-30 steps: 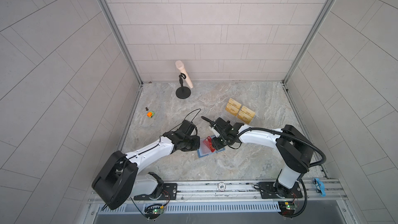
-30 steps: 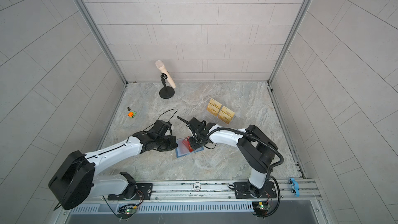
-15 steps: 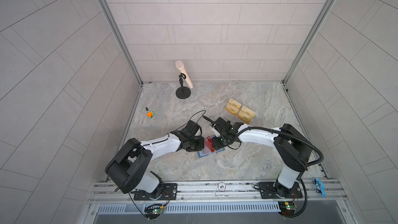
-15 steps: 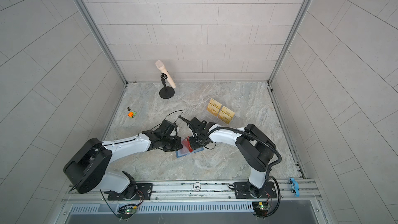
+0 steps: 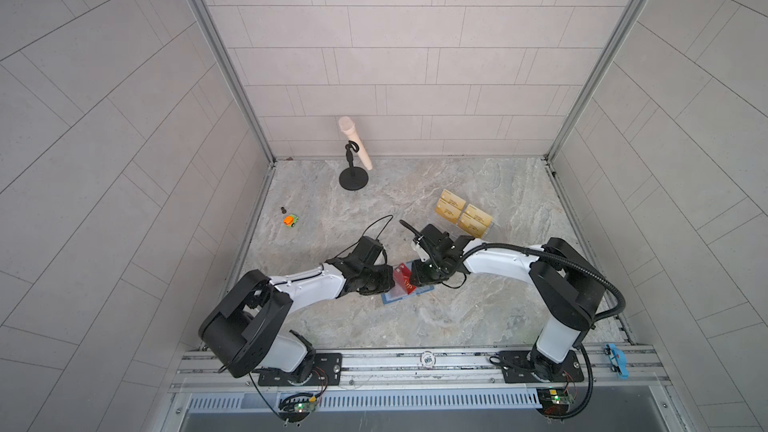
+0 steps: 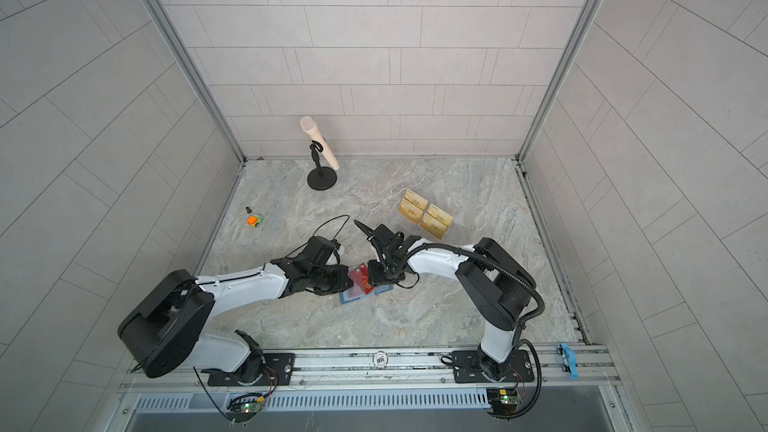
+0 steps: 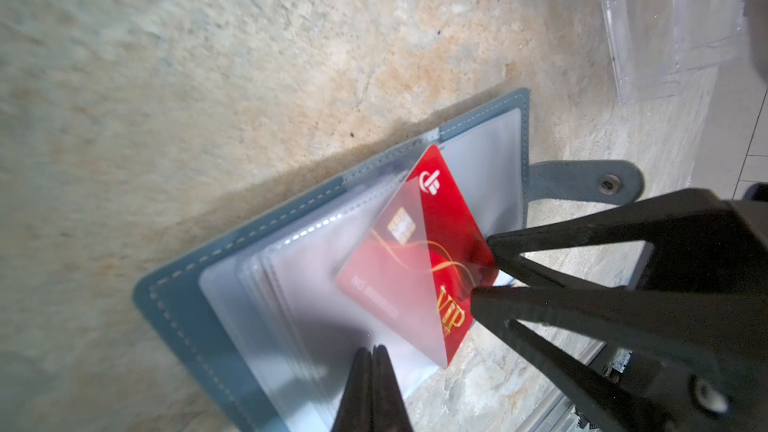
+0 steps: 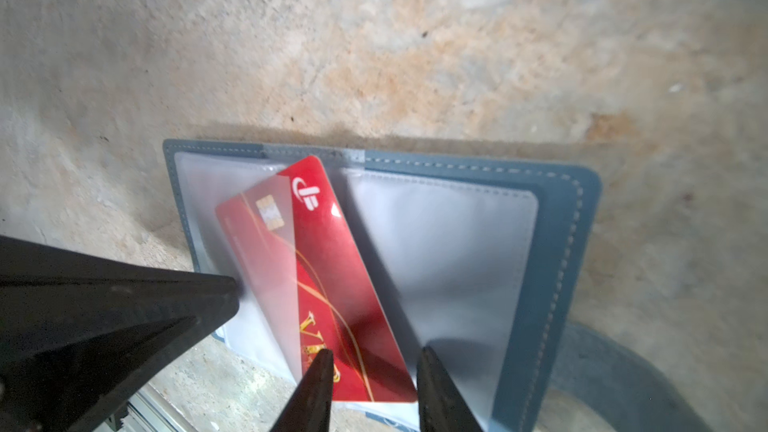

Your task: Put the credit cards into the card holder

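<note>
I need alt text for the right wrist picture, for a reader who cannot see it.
A red VIP card lies slanted on the open blue card holder, partly tucked under a clear sleeve. The right gripper is open at its near end; the shut left gripper meets the sleeve beside it.

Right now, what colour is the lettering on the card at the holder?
Gold, on the red card; clearest in the left wrist view.

Marbled stone tabletop point(image 5: 478, 309), open blue card holder point(image 7: 174, 309), microphone stand point(image 5: 354, 180), orange toy car point(image 5: 291, 221), clear card stand point(image 5: 463, 214)
</note>
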